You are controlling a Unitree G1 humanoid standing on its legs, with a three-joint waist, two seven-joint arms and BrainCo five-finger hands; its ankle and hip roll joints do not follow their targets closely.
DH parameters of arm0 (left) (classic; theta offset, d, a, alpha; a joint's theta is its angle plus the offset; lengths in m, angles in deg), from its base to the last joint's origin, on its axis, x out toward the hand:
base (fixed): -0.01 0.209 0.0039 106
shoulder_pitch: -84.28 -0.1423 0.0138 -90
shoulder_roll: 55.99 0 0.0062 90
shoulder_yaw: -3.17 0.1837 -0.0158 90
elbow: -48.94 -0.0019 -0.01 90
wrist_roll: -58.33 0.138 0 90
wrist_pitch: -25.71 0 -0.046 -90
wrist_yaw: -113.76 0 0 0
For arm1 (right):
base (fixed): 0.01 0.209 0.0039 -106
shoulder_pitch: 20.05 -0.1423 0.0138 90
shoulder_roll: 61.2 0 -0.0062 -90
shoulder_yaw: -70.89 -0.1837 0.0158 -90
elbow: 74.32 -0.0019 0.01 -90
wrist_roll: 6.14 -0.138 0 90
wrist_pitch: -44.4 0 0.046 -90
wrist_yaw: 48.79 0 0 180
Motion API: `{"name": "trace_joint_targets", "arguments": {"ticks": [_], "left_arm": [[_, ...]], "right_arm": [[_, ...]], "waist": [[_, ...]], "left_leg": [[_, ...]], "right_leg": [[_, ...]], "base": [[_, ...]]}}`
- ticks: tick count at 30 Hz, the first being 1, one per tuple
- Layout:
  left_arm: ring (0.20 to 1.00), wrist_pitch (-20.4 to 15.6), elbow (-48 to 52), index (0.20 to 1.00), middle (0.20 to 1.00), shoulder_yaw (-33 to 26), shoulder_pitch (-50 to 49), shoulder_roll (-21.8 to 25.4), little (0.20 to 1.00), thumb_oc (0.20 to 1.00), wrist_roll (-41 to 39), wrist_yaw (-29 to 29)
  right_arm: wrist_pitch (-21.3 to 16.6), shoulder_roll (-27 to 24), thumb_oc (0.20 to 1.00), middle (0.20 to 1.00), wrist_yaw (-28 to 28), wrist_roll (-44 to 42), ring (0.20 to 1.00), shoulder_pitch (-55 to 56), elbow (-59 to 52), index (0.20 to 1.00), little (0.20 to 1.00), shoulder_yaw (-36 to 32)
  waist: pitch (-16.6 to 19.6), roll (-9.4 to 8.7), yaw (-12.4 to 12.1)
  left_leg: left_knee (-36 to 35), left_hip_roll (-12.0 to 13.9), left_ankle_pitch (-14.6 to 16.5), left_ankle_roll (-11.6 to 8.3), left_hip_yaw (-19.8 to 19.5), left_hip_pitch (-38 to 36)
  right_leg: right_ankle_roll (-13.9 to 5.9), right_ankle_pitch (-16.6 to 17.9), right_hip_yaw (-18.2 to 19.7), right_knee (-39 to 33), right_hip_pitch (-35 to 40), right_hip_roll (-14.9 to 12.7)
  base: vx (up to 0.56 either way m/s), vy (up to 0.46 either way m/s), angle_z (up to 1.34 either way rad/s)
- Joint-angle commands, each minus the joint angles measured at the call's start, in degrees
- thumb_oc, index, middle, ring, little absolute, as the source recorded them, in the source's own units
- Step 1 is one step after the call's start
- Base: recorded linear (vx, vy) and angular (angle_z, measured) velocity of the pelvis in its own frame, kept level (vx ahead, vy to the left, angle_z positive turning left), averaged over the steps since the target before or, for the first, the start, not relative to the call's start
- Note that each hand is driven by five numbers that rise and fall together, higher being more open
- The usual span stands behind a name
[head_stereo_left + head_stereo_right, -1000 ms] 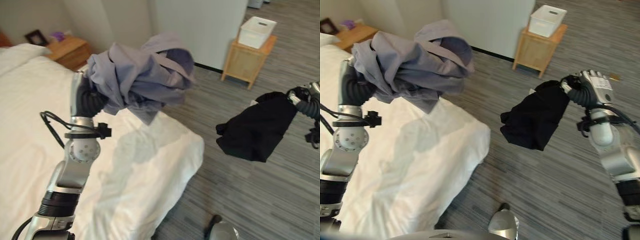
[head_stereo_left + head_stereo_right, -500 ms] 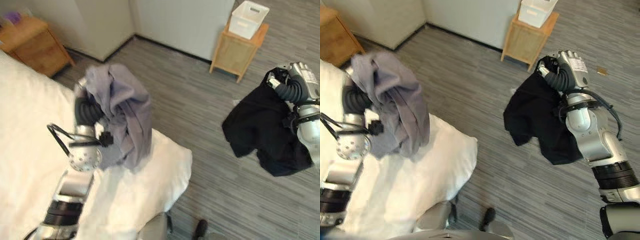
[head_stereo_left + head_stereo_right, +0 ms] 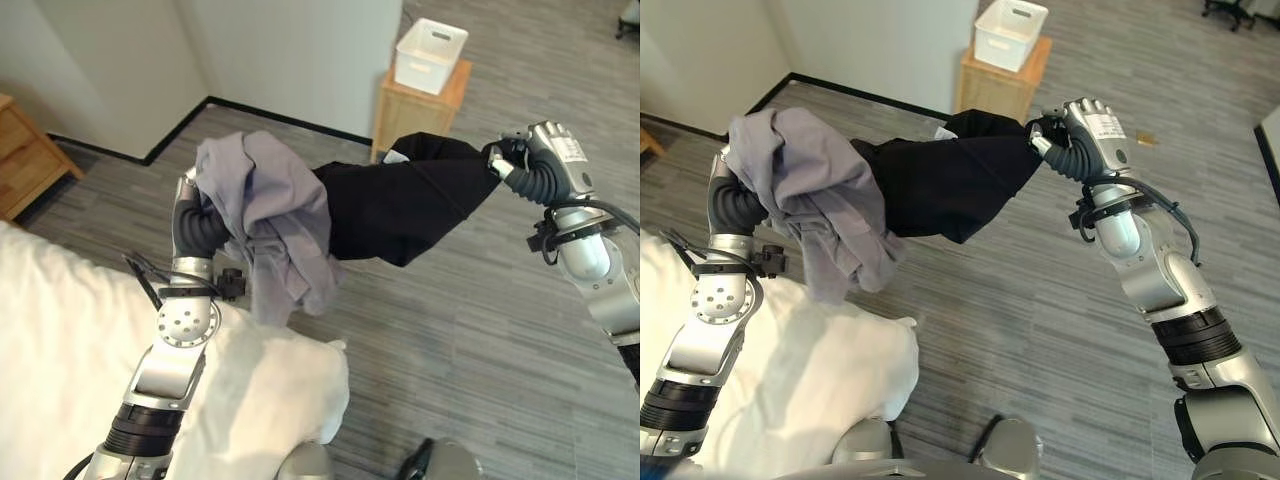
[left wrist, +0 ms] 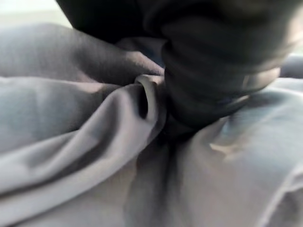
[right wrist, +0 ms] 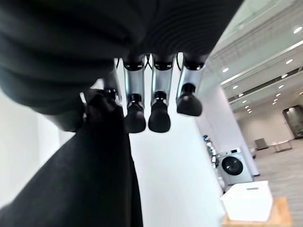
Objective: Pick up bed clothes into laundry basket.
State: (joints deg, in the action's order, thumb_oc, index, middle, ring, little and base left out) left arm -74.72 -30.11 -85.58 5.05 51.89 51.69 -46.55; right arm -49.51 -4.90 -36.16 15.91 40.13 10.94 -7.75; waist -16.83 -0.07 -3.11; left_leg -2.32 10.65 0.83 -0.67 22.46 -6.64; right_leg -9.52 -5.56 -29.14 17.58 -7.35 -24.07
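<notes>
Gripping a black garment [image 3: 940, 185] in curled fingers [image 5: 135, 109], the right hand [image 3: 1085, 135] holds it aloft beside the grey garment [image 3: 265, 215] that buries the left hand, whose grip cannot be determined, above the floor.

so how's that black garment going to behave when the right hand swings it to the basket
Probably floppy: the black garment sags in folds from the right hand. Likely light, since it hangs from one pinched edge. It may trail and snag the grey garment it overlaps.
</notes>
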Motion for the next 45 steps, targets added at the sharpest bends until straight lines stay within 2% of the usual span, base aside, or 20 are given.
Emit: {"name": "trace_joint_targets", "arguments": {"ticks": [1,3,7,8,9,12,14,17,19,22,27,29,31,32,33,36,39,41,43,45], "left_arm": [[0.2,-3.2,2.9,0.2,0.2,-1.3,0.4,0.8,0.2,0.2,-1.0,-0.2],[0.2,-3.5,1.8,0.2,0.2,-1.4,0.5,-0.4,0.2,0.2,-0.6,-0.2],[0.2,-3.6,0.8,0.2,0.2,-1.3,0.6,-1.0,0.2,0.2,0.2,-0.8],[0.2,-3.5,1.1,0.2,0.2,-1.1,0.2,-2.0,0.2,0.2,-0.7,-1.3],[0.2,-3.4,1.2,0.2,0.2,-1.1,0.2,-2.0,0.2,0.2,-0.7,-1.4],[0.2,-3.6,1.6,0.2,0.2,-0.9,-0.3,-3.8,0.2,0.2,-2.6,-1.5],[0.2,-3.6,1.3,0.2,0.2,-0.4,0.0,-4.1,0.2,0.2,-3.6,-1.9],[0.2,-3.4,1.1,0.2,0.2,0.3,-0.4,-4.2,0.2,0.2,-4.7,-2.6],[0.2,-3.2,1.0,0.2,0.2,0.4,-1.1,-3.7,0.2,0.2,-5.2,-3.3],[0.2,-3.1,1.3,0.2,0.2,0.4,-3.0,-3.7,0.2,0.2,-5.9,-3.3],[0.2,-3.2,1.0,0.2,0.2,0.1,-4.8,-4.2,0.2,0.2,-8.1,-3.4],[0.2,-3.1,1.4,0.2,0.2,-0.4,-5.7,-3.6,0.2,0.2,-8.1,-3.6],[0.2,-2.7,2.0,0.2,0.2,-0.5,-5.8,-2.5,0.2,0.2,-7.3,-3.4],[0.2,-2.7,2.0,0.2,0.2,-0.5,-5.8,-2.5,0.2,0.2,-7.3,-3.4],[0.2,-2.3,1.2,0.2,0.2,0.4,-4.1,-2.0,0.2,0.2,-7.3,-1.9],[0.2,-2.7,-0.3,0.2,0.2,1.5,-1.6,-2.0,0.2,0.2,-7.0,-0.9],[0.2,-3.0,-1.3,0.2,0.2,2.4,0.7,-1.8,0.2,0.2,-6.2,-1.1],[0.2,-2.9,-1.5,0.2,0.2,3.4,0.7,-2.4,0.2,0.2,-5.7,-2.1],[0.2,-2.8,-1.7,0.2,0.2,3.9,0.7,-2.8,0.2,0.2,-5.7,-2.6],[0.2,-2.9,-2.5,0.2,0.2,4.2,0.7,-3.3,0.2,0.2,-5.1,-3.5]], "right_arm": [[0.2,-0.3,0.2,0.2,1.4,0.4,0.2,0.6,-0.4,0.2,0.2,-3.7],[0.5,-0.4,0.2,0.2,1.5,0.6,0.2,1.7,-1.0,0.2,0.2,-4.0],[0.2,-1.1,0.2,0.2,1.3,1.5,0.2,1.7,-1.3,0.2,0.2,-3.6],[0.1,-1.2,0.2,0.2,0.9,1.1,0.2,2.1,-1.7,0.2,0.2,-4.0],[0.1,-1.2,0.2,0.2,0.9,1.1,0.2,2.2,-1.7,0.2,0.2,-4.1],[0.0,-2.1,0.2,0.2,1.3,1.1,0.2,1.3,-3.0,0.2,0.2,-4.5],[0.0,-2.2,0.2,0.2,1.1,0.4,0.2,0.1,-3.2,0.2,0.2,-3.9],[-0.4,-1.7,0.2,0.2,0.8,-1.0,0.2,0.6,-3.8,0.2,0.2,-3.8],[-0.8,-1.7,0.2,0.2,0.2,-1.3,0.2,0.7,-4.0,0.2,0.2,-3.5],[-1.3,-1.8,0.2,0.2,0.1,-1.3,0.2,-0.6,-3.6,0.2,0.2,-1.7],[-0.9,0.5,0.2,0.2,-0.3,-0.7,0.2,-2.8,-2.8,0.2,0.2,1.2],[-1.0,1.8,0.2,0.2,-0.2,1.0,0.2,-3.1,-2.5,0.2,0.2,2.2],[-1.1,3.3,0.2,0.2,-0.1,2.9,0.2,-3.1,-2.4,0.2,0.2,3.2],[-1.1,3.3,0.2,0.2,-0.1,2.9,0.2,-3.1,-2.4,0.2,0.2,3.2],[-0.5,4.3,0.2,0.2,-0.1,3.4,0.2,-3.6,-2.4,0.2,0.2,3.4],[-0.5,4.3,0.2,0.2,0.6,3.3,0.2,-4.2,-2.4,0.2,0.2,3.1],[-0.5,2.9,0.2,0.2,1.2,3.0,0.2,-3.0,-3.3,0.2,0.2,0.7],[-0.3,2.4,0.2,0.2,1.3,2.5,0.2,-0.5,-3.5,0.2,0.2,-1.1],[-0.2,2.3,0.2,0.2,1.2,2.5,0.2,1.1,-3.7,0.2,0.2,-2.1],[-0.2,2.3,0.2,0.2,1.3,2.5,0.2,3.5,-4.8,0.2,0.2,-3.7]], "waist": [[4.9,-1.32,0.5],[4.9,-1.79,2.8],[5.7,-2.38,3.1],[6.2,-3.08,2.5],[6.0,-3.08,2.7],[3.5,-3.63,0.8],[2.4,-4.24,-0.3],[2.1,-4.02,-1.8],[2.6,-2.5,-2.4],[3.8,-1.08,-4.2],[5.2,-0.37,-7.6],[6.6,-1.59,-8.8],[6.7,-2.81,-9.6],[6.7,-2.81,-9.6],[4.8,-2.38,-7.3],[3.4,-1.05,-5.1],[2.6,-0.77,-2.2],[2.8,-2.17,0.3],[3.2,-2.53,1.3],[3.4,-3.1,3.5]], "left_leg": [[-2.7,-2.7,4.7,-3.52,-3.5,-0.1],[-2.7,-3.8,8.3,-4.28,-5.5,-4.2],[-2.7,-4.9,12.2,-4.13,-6.2,-9.6],[4.9,-4.1,12.9,-5.75,-5.7,-10.7],[6.4,-3.7,13.6,-5.9,-6.0,-10.1],[34.0,1.1,7.0,-8.67,-7.9,2.7],[40.1,1.9,5.7,-8.54,-7.7,10.1],[30.0,1.0,7.7,-6.24,-6.7,13.8],[18.1,-0.4,5.3,-6.02,-7.6,13.4],[-1.4,0.2,-0.8,-6.46,-8.5,14.1],[-2.7,1.7,-3.7,-8.25,-10.7,20.3],[-2.7,1.3,-6.0,-7.49,-9.8,19.1],[-2.7,0.0,-4.9,-4.92,-8.1,15.5],[-2.7,0.0,-4.9,-4.92,-8.1,15.5],[-2.7,-0.5,-3.0,-3.15,-8.2,11.2],[-2.7,-0.1,-2.6,-2.96,-8.6,9.8],[-2.7,-0.3,-0.9,-4.51,-9.3,7.6],[-2.7,-2.5,2.5,-4.76,-11.2,5.7],[-2.7,-3.5,3.3,-4.59,-12.4,4.9],[-2.7,-4.8,5.9,-4.62,-13.7,1.5]], "right_leg": [[-0.82,4.0,4.9,-11.4,5.0,7.7],[-2.57,8.7,9.0,-20.0,0.4,9.1],[-2.08,10.4,7.7,-21.6,0.9,9.3],[-1.23,10.2,6.2,-22.3,5.6,9.6],[-1.16,10.1,5.9,-22.4,5.9,9.6],[2.77,7.1,3.2,-22.6,12.6,10.3],[4.01,4.9,2.7,-22.6,14.5,10.8],[3.24,3.0,3.0,-22.6,16.3,11.2],[2.09,1.7,3.5,-22.6,16.9,12.7],[1.27,-1.3,4.5,-22.6,18.3,13.8],[0.75,-5.6,7.1,-22.6,23.7,15.6],[0.86,-4.8,8.2,-22.6,26.2,15.4],[-0.39,-4.1,9.4,-12.8,25.0,13.2],[-0.39,-4.1,9.4,-12.8,25.0,13.2],[-1.68,-1.1,12.3,4.2,17.4,10.9],[-1.54,2.1,15.5,14.0,8.5,11.9],[-0.48,0.5,14.9,6.7,3.5,10.9],[0.52,-1.6,18.0,-4.6,4.2,13.1],[0.77,0.0,19.9,-10.2,4.2,14.5],[-0.92,6.1,20.1,-20.5,2.4,13.5]], "base": [[0.48,-0.16,0.18],[0.51,-0.136,0.55],[0.43,-0.139,0.35],[0.44,-0.198,-0.05],[0.39,-0.246,0.15],[0.2,-0.257,0.15],[0.22,-0.172,0.21],[0.31,0.0,0.24],[0.37,0.122,0.22],[0.46,0.148,0.07],[0.46,0.083,-0.23],[0.47,0.114,-0.17],[0.33,0.122,-0.4],[0.37,0.226,-0.58],[0.33,0.234,-0.25],[0.26,0.161,0.34],[0.36,-0.034,0.8],[0.43,-0.107,0.38],[0.36,-0.067,0.85],[0.5,-0.135,1.12]]}}
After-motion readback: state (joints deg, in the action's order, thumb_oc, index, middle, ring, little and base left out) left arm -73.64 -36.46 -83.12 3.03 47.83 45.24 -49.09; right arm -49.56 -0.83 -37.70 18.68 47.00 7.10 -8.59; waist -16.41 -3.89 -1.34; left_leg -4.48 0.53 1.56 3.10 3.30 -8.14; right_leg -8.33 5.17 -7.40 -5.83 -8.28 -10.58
